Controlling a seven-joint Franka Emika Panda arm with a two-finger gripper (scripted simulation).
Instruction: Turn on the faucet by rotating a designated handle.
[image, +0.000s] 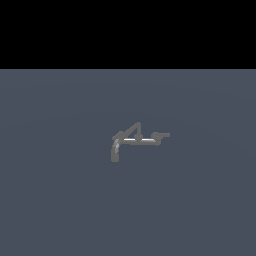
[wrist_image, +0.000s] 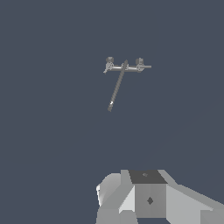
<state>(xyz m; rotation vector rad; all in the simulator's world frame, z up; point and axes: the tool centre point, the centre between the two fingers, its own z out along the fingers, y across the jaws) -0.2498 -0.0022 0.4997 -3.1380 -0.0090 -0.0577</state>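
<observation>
dull-grey metal out ahead: the faucet (wrist_image: 124, 70) sits well apart from the claw (wrist_image: 144, 197), alone on the slate floor (image: 60, 200). only the claw's body shows, so whether its fingers are apart or together cannot be told. it looks like approach time; best to close in on one lever (image: 161, 134), line up square, then push steadily round.

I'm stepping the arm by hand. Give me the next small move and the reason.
Probably advance the gripper toward the faucet. The wrist view shows the faucet well apart from the gripper, nothing between them, and no handle touched yet; the arm does not appear in the exterior view.
</observation>
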